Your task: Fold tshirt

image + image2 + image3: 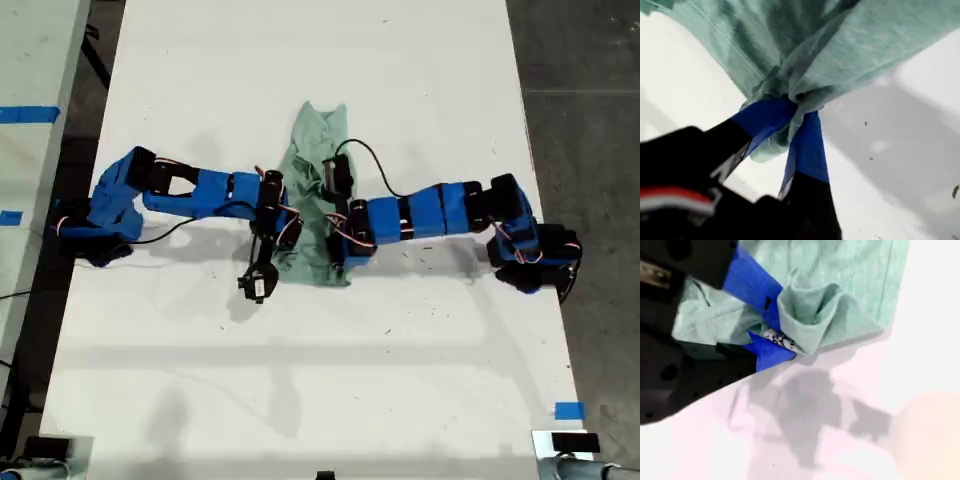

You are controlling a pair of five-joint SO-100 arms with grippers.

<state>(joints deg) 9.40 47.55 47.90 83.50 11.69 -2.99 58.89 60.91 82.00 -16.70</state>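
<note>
Soft mint tshirt (318, 200) bunches, pinched by my first gripper (799, 102) and second gripper (771, 335).

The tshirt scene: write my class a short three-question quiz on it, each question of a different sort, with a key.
1. True or false: my first gripper is shut on the tshirt.
2. What colour is the tape on the fingers of my second gripper?
3. In the exterior view the tshirt lies: A) flat and spread, B) bunched between the arms, C) off the table.

Key: 1 true; 2 blue; 3 B.
</note>
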